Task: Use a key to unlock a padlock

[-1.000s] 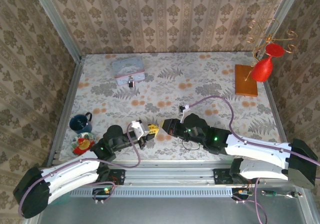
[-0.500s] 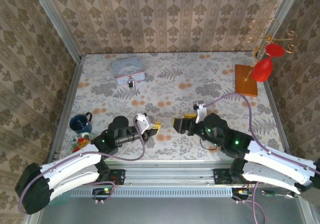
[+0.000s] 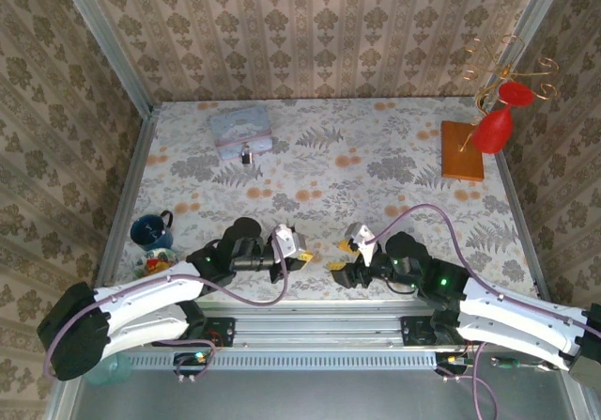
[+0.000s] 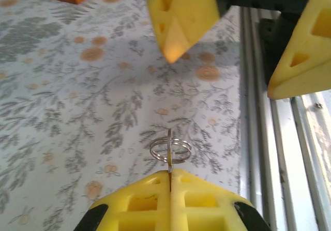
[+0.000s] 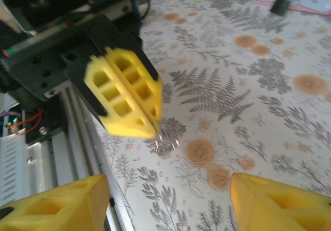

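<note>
Pastel tin (image 3: 239, 125) stands just behind the padlock (image 3: 246, 157), mug (image 3: 148, 230) well apart.

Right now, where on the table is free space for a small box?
Free: the middle of the table, between the tin with the padlock and the wooden stand. Crowded: the near edge, where the left gripper and right gripper are close, and around the mug.

The table (image 3: 394, 138) has a pale surface printed with grey ferns and orange flowers. Walls with beige damask wallpaper close it in: the back wall (image 3: 319, 25) at 12 o'clock, one side wall (image 3: 47, 138) at 9 o'clock, the other side wall (image 3: 573, 157) at 3 o'clock. A ribbed metal rail (image 3: 310, 331) runs along the table edge at 6 o'clock. The light is soft and even.
</note>
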